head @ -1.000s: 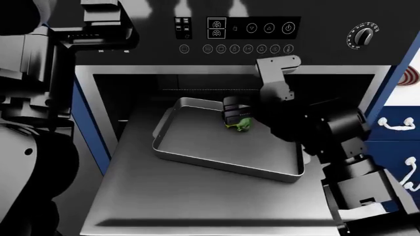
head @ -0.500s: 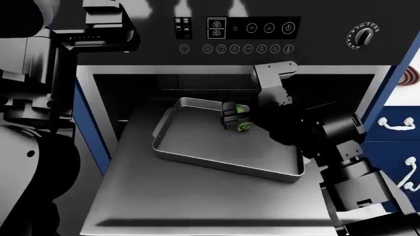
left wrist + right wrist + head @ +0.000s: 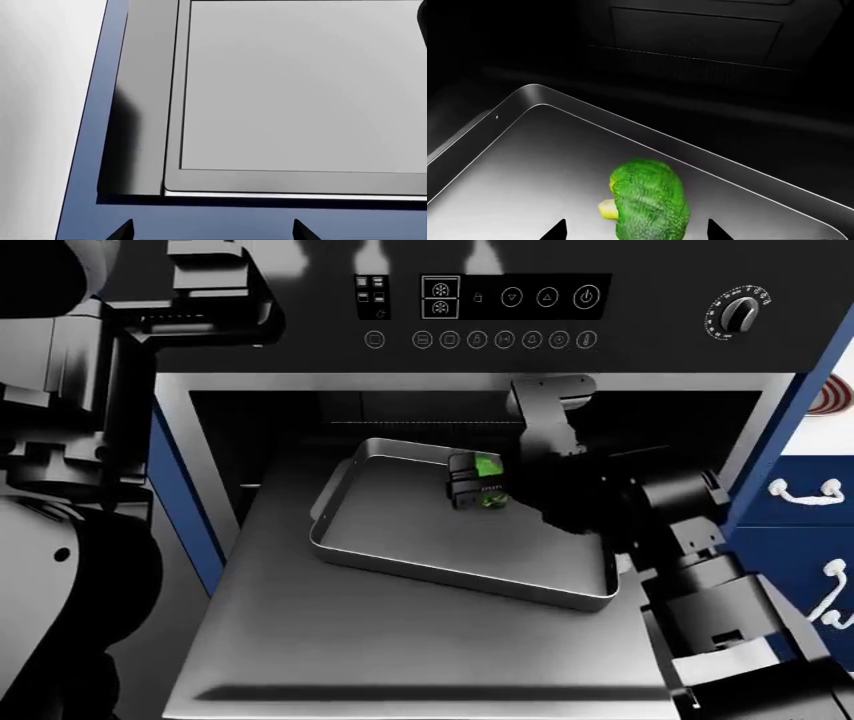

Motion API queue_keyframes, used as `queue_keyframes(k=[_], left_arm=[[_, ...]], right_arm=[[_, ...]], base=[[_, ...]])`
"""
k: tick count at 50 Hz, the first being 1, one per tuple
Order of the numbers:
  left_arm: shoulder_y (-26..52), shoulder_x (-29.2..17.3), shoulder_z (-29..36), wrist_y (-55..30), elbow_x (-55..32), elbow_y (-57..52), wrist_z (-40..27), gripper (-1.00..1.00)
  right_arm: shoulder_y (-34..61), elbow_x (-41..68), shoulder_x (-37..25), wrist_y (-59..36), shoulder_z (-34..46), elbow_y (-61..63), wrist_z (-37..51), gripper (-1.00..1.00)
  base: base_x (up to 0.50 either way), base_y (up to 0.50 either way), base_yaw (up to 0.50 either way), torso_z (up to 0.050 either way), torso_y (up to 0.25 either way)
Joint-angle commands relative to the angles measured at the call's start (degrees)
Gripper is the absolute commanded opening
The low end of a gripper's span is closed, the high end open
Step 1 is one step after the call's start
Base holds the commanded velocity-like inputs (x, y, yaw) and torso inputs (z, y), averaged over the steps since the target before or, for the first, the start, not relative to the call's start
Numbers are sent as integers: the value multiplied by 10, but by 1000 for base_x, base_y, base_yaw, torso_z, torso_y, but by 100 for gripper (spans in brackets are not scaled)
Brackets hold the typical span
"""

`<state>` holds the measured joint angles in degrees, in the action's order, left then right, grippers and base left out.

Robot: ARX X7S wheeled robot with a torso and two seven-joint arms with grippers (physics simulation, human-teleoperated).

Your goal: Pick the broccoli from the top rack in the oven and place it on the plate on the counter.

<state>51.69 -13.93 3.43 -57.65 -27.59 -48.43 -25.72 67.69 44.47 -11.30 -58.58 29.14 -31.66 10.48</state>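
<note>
The broccoli (image 3: 647, 200) lies in a rimmed grey baking tray (image 3: 441, 550) on the pulled-out top rack (image 3: 400, 650) of the oven (image 3: 481, 310). My right gripper (image 3: 481, 490) reaches into the tray. In the right wrist view it (image 3: 635, 232) is open, with a fingertip on each side of the floret and a gap showing on both sides. The broccoli shows green between the fingers in the head view (image 3: 493, 501). The plate (image 3: 835, 397) peeks in at the right edge on the white counter (image 3: 805, 440). My left gripper (image 3: 212, 232) is open and empty, beside the oven's left side.
The oven's control panel and knob (image 3: 738, 312) are above the opening. Navy cabinets with white handles (image 3: 807, 495) stand to the right. My left arm (image 3: 80, 390) fills the left side. The dark oven cavity (image 3: 694, 45) lies behind the tray.
My right gripper has come down a little over the broccoli, so its fingers now stand on both sides of it. The broccoli, tray and left arm have stayed put.
</note>
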Motion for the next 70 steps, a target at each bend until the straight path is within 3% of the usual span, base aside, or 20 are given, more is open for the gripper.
queue_keyframes(k=[1, 40, 70], left_arm=[[-2, -2, 1, 2, -4, 0, -4, 100], [-18, -8, 12, 12, -13, -6, -17, 100], [-39, -16, 14, 36, -16, 0, -19, 100]], right_arm=[[11, -6, 8, 11, 5, -34, -10, 100], [30, -43, 26, 97, 35, -131, -55, 100], [59, -56, 55, 102, 57, -210, -69, 100]], base=[[0, 0, 0, 0, 0], [0, 0, 0, 0, 0], [0, 0, 0, 0, 0]])
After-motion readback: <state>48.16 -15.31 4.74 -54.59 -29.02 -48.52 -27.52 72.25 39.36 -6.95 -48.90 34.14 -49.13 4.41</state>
